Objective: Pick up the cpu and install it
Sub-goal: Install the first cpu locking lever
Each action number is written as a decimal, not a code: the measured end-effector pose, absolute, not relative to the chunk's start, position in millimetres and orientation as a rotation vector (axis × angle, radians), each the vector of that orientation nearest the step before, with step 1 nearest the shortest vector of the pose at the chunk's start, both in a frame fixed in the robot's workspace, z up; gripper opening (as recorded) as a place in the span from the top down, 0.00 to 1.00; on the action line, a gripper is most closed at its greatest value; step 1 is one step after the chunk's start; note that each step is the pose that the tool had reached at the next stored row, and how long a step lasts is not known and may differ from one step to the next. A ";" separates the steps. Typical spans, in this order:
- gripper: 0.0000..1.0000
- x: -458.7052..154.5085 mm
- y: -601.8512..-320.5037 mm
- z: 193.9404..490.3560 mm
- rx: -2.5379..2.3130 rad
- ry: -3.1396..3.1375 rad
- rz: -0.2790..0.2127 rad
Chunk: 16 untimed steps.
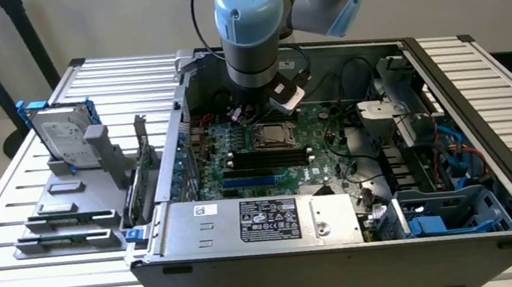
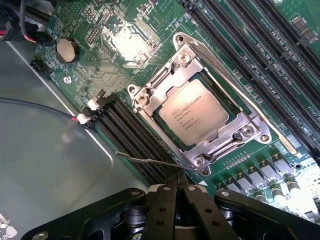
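The cpu (image 2: 201, 113) sits flat in its socket on the green motherboard (image 2: 125, 40), its silver top showing through the opening of the metal retention frame (image 2: 150, 97) that lies over its edges. The print on the chip is too fine to read. A thin lever wire (image 2: 150, 161) runs off from the frame's corner towards the arm. In the exterior view the chip (image 1: 274, 135) is a small pale square deep inside the open computer case (image 1: 345, 263), not screened by the arm above it.

The gripper (image 2: 176, 186) hangs just above that corner of the socket, its black jaws pressed together with nothing between them. Its base is cut off at the picture's edge.

Black memory slots (image 2: 260, 65) run alongside the socket; a coin battery (image 2: 66, 50) lies farther off. Glare washes out part of the board near it.

Out on the slatted worktop (image 1: 42, 280), at the exterior view's left, a grey holder (image 1: 68, 213) carries a hard drive in a blue frame (image 1: 63, 139) standing upright and some long narrow sticks (image 1: 68, 239), too small to make out closely. The arm's upper part (image 1: 252, 15) leaves the picture at the top.
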<state>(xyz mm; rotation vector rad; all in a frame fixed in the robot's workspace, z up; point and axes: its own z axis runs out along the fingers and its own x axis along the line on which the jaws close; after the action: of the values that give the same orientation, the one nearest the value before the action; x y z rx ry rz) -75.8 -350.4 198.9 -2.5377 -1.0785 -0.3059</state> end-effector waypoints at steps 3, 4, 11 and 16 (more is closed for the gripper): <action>0.89 -75.9 -352.0 198.9 -2.537 -1.079 -0.306; 0.89 -75.9 -352.0 198.9 -2.537 -1.079 -0.306; 0.89 -75.1 -352.0 198.2 -2.534 -1.086 -0.304; 0.89 -72.5 -352.1 197.1 -2.532 -1.090 -0.303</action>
<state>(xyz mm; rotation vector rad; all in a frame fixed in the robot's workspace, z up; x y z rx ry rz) -72.5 -352.1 197.1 -2.5319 -1.0904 -0.3032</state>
